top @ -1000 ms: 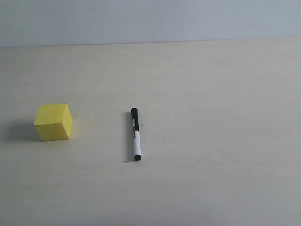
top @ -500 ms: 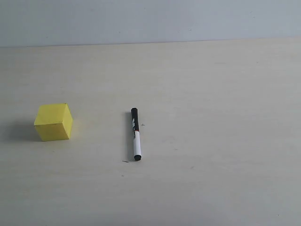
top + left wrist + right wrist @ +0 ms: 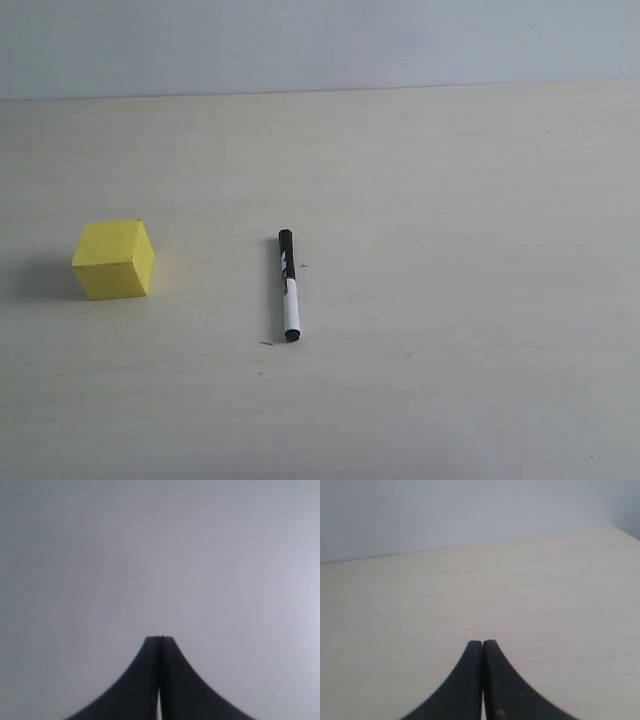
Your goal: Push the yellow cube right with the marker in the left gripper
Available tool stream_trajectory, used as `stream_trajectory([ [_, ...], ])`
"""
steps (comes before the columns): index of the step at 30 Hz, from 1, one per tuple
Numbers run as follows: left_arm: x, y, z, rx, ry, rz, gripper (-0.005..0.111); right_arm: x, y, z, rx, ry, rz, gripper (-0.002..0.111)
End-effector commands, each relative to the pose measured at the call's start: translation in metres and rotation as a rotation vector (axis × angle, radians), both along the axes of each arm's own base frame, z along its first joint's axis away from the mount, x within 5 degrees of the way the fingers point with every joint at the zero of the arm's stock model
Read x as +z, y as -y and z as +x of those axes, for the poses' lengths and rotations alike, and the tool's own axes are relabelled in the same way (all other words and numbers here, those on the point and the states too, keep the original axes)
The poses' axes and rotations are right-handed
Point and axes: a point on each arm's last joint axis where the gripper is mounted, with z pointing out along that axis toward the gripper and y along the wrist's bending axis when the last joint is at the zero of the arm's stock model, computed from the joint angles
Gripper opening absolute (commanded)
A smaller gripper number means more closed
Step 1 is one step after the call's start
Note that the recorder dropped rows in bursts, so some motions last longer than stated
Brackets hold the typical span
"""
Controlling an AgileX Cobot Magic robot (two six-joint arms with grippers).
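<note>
- The marker (image 3: 289, 286) lies flat on the bench (image 3: 480, 250).
- The yellow cube (image 3: 113, 260) rests on the bench well left of the marker, apart from it.
- The 2 left fingers (image 3: 145, 680) are pressed together, facing a plain grey surface.
- The 2 right fingers (image 3: 465, 680) are also pressed together, over the bench.

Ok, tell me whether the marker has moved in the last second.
No. The marker lies just where it did, at the same gap to the right of the yellow cube and beside the same small speck.
</note>
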Motion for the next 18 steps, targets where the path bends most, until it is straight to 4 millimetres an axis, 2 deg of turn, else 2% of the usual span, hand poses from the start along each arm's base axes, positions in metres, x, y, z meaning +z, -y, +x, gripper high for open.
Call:
stream_trajectory([
  [1,0.056,-0.004,0.056,0.133,-0.347,0.104,0.0,-0.001,0.0,0.0,-0.003,0.003,0.003,0.0],
  [2,0.06,-0.004,0.082,0.153,-0.507,0.14,0.0,-0.001,0.0,0.0,-0.003,0.003,0.003,0.0],
  [4,0.051,-0.004,0.134,0.181,-0.91,0.21,0.0,-0.001,0.0,0.0,-0.003,0.003,0.003,0.0],
  [6,0.033,0.001,0.163,0.143,-1.187,0.31,0.0,-0.001,0.0,0.0,-0.003,0.003,0.003,0.0],
  [8,0.013,0.018,0.184,0.025,-1.353,0.436,0.0,-0.001,0.0,0.0,-0.003,0.003,0.003,0.0],
  [10,-0.004,0.044,0.196,-0.104,-1.428,0.514,0.0,-0.001,0.0,0.0,-0.003,0.003,0.003,0.0],
  [12,-0.019,0.077,0.201,-0.21,-1.462,0.612,0.0,-0.001,0.0,0.0,-0.003,0.003,0.003,0.0],
  [15,-0.035,0.13,0.191,-0.348,-1.519,0.738,0.0,-0.001,0.0,0.0,-0.003,0.003,0.003,0.0],
  [18,-0.05,0.176,0.185,-0.387,-1.542,0.852,0.0,-0.001,0.0,0.0,-0.003,0.003,0.003,0.0],
])
